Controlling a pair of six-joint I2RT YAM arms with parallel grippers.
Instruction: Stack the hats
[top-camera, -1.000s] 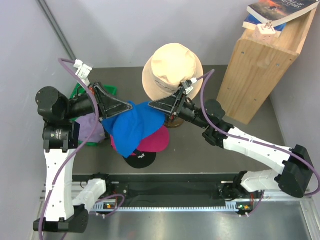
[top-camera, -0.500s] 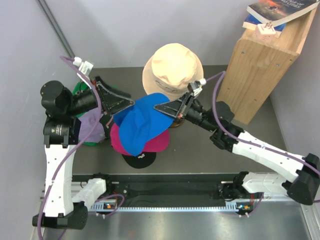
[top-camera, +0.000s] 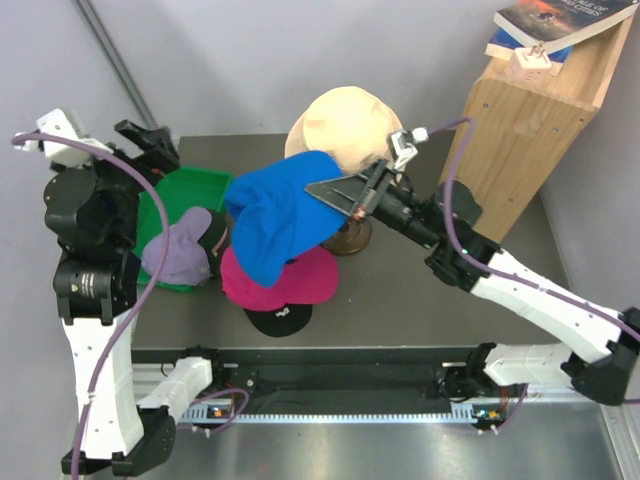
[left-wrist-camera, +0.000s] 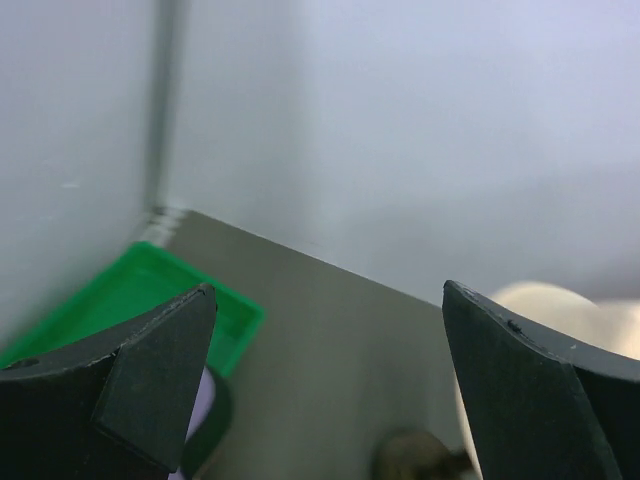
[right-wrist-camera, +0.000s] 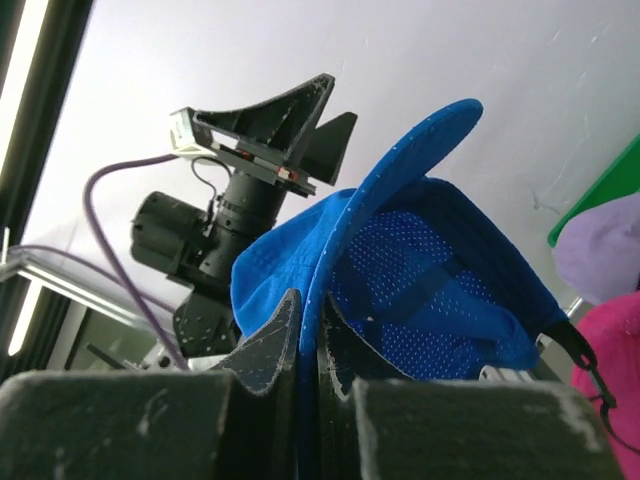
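My right gripper (top-camera: 318, 192) is pinched shut on the edge of the blue cap (top-camera: 272, 215), which hangs high above the magenta cap (top-camera: 300, 285) lying on the black cap (top-camera: 281, 318). My left gripper (top-camera: 150, 138) gapes empty, well away. With the lavender cap (top-camera: 178, 250), I count four caps.

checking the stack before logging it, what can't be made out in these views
Black cap: top view, mostly under the magenta cap; only an edge shows.
Lavender cap: left wrist view, just a sliver behind a finger.
Stand of the beige hat: top view, largely covered by the blue cap and right gripper.
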